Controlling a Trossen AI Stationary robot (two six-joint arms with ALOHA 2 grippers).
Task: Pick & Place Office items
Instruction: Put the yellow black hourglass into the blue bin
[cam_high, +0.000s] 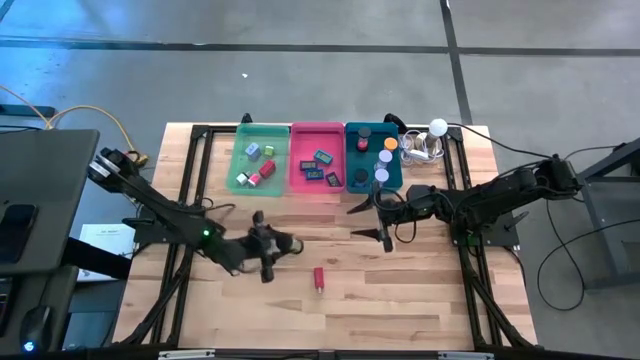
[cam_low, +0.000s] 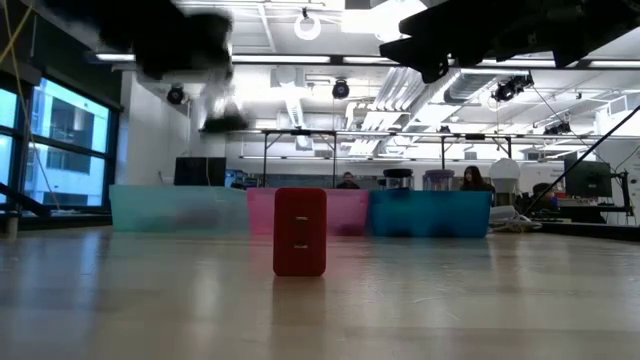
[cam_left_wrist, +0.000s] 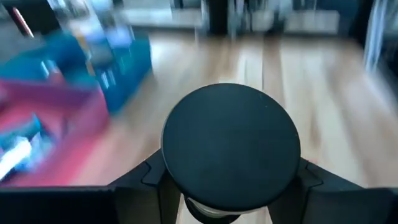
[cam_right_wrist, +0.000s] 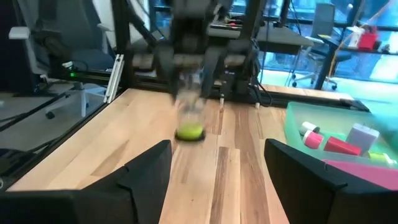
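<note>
My left gripper (cam_high: 268, 247) is over the table's middle left, shut on a cylinder with a round black end (cam_left_wrist: 231, 146). In the right wrist view its body (cam_right_wrist: 189, 118) looks pale with a yellow-green lower end. A red block (cam_high: 318, 277) stands upright on the bare wood (cam_low: 300, 231), nearer the near edge. My right gripper (cam_high: 375, 220) hovers open in front of the teal tray, touching nothing (cam_right_wrist: 217, 186). Several small items lie in the green (cam_high: 258, 165), pink (cam_high: 318, 165) and teal (cam_high: 372, 160) trays. My left gripper pinches the cylinder between its two fingers (cam_left_wrist: 158, 180), one on each side of the body just below the black end (cam_left_wrist: 231, 146). The cylinder hangs below the gripper, lifted clear of the table (cam_right_wrist: 189, 118).
The three trays stand side by side along the far edge (cam_low: 300, 210). A white ball with cables (cam_high: 437, 128) sits at the far right corner. Bare wood lies around the red block and toward the near edge. People sit in the room behind the table.
</note>
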